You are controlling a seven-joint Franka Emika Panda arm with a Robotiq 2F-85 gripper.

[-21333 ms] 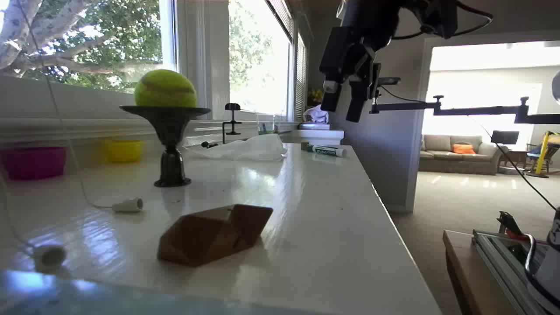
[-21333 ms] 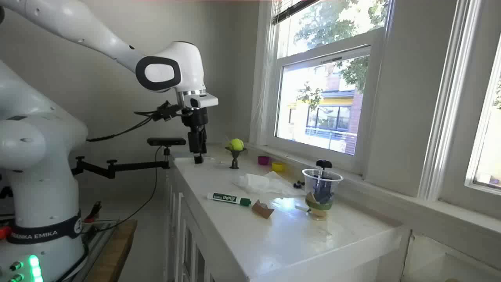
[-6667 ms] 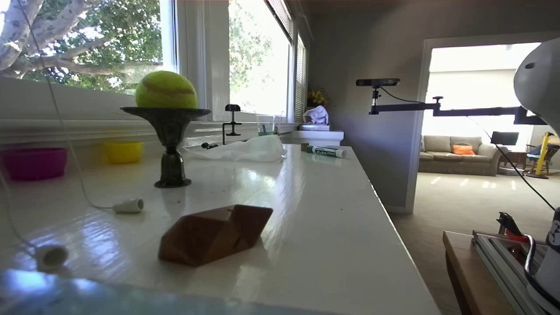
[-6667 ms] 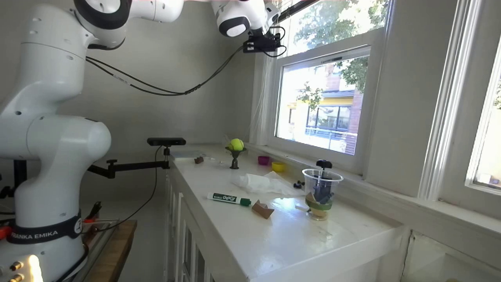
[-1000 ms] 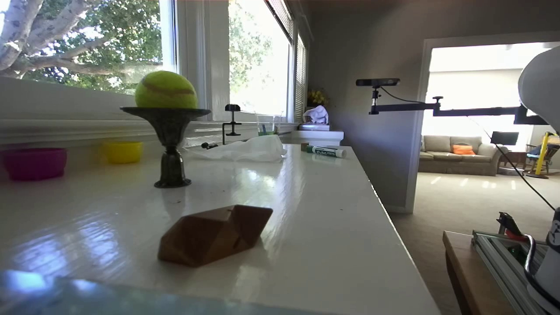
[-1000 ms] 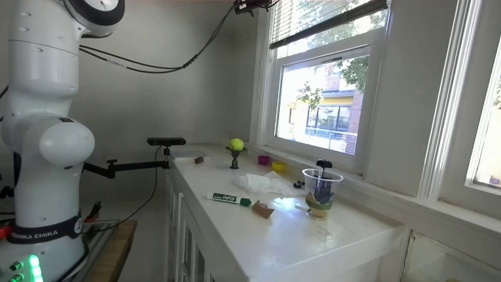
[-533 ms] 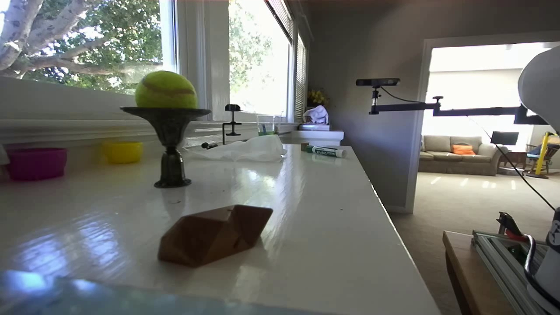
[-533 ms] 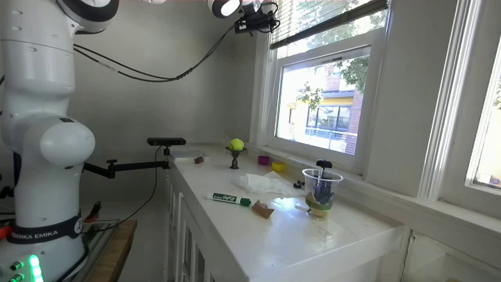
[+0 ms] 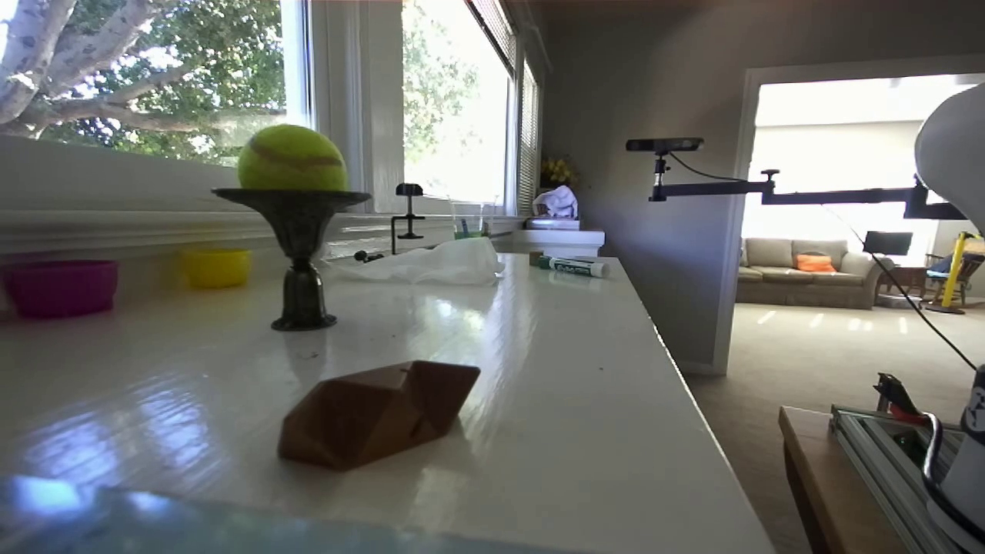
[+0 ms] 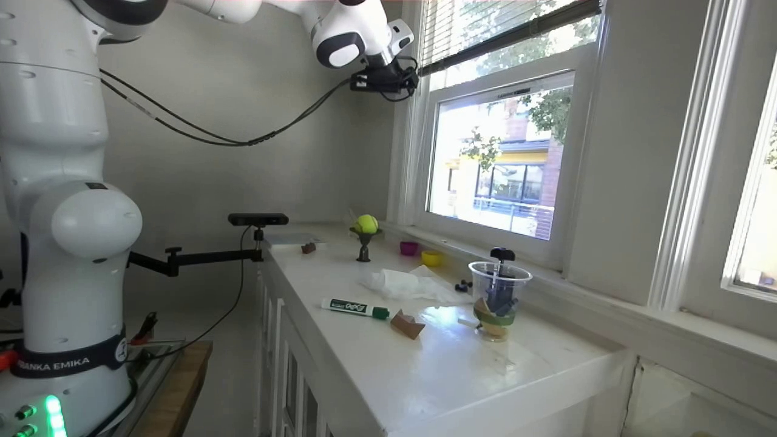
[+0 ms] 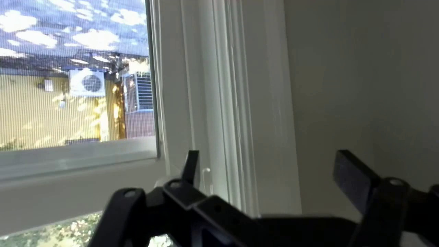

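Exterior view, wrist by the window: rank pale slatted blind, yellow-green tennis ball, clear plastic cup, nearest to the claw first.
1. Pale slatted blind: just right of the claw, whose tips this view hides.
2. Yellow-green tennis ball: below, on the dark flared stand.
3. Clear plastic cup: lower right, foreground.

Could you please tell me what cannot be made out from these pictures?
Pale shape, wrist view: partly hidden behind one finger of the open gripper; I cannot tell what it is.
Both fingers, an exterior view: hidden by black wrist hardware.
Clear cup, an exterior view: contents too unclear to name through its wall.
Robot arm, an exterior view: cut off by the right edge.
Bluish item, an exterior view: blurred, cut off by the bottom edge.
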